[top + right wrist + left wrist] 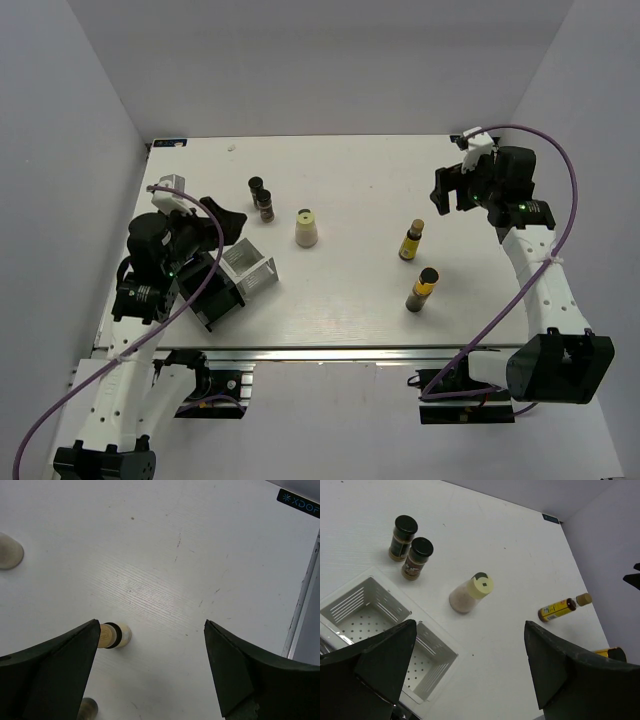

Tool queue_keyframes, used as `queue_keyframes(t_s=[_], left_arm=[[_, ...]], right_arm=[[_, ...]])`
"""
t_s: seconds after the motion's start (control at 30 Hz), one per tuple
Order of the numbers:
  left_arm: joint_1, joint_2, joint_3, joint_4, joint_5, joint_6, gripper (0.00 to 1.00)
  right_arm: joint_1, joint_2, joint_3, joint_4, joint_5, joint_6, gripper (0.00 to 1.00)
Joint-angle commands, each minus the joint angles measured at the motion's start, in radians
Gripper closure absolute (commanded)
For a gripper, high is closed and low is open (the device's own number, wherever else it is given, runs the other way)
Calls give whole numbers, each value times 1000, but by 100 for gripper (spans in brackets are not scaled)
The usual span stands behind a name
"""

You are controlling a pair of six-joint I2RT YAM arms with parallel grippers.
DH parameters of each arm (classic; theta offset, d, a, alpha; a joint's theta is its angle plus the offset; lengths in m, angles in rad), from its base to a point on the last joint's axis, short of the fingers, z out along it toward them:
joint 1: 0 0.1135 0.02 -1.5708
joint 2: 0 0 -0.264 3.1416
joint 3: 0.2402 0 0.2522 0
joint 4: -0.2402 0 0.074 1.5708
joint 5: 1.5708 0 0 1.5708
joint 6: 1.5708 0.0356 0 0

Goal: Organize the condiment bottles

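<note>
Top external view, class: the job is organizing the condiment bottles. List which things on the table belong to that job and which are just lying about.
Belong to the job:
- two dark brown bottles with black caps
- cream-white tapered bottle
- two dark bottles with yellow labels
- white slotted compartment rack

Just lying about:
- white table

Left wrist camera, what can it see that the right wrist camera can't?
Only the left wrist view shows the two brown bottles with black caps, standing side by side, and the white rack near them. Only the right wrist view shows the grey rail along the table's edge. Both views show the cream-white bottle, a yellow-label bottle and the white table.
</note>
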Motion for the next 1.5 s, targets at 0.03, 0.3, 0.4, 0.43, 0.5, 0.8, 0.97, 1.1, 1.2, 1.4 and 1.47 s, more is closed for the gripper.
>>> queue_keyframes(t_s=[0.03, 0.3, 0.4, 0.43, 0.5, 0.8, 0.97, 1.1, 1.2, 1.4, 1.47], left_arm=[[5, -19, -10, -4, 82, 9, 2], [5, 0, -34, 5, 145, 11, 12], [5, 53, -22, 11, 197, 3, 66], [5, 70, -18, 22, 226, -12, 76], [2, 113, -11, 33, 250, -23, 80], [-331, 395, 206, -30, -84, 54, 24], [-431, 625, 370, -73, -296, 92, 19], [-446, 797, 494, -119, -410, 136, 18], [-457, 915, 561, -147, -447, 173, 16], [-466, 1054, 651, -151, -462, 203, 15], [-466, 1083, 670, -148, -441, 203, 15]], right_arm=[[1, -15, 20, -22, -46, -48, 11], [18, -90, -30, -131, -338, -419, 11], [61, -112, -50, -134, -353, -424, 11], [75, -111, -49, -150, -361, -439, 11], [113, -98, -32, -192, -372, -445, 11], [139, -80, -52, -53, -266, -131, 58], [141, -58, -32, -56, -235, -74, 34], [141, -60, -46, -38, -240, -51, 28], [141, -61, -55, -30, -238, -45, 25], [141, -71, -69, -19, -223, -45, 22], [141, -71, -70, -16, -221, -43, 22]])
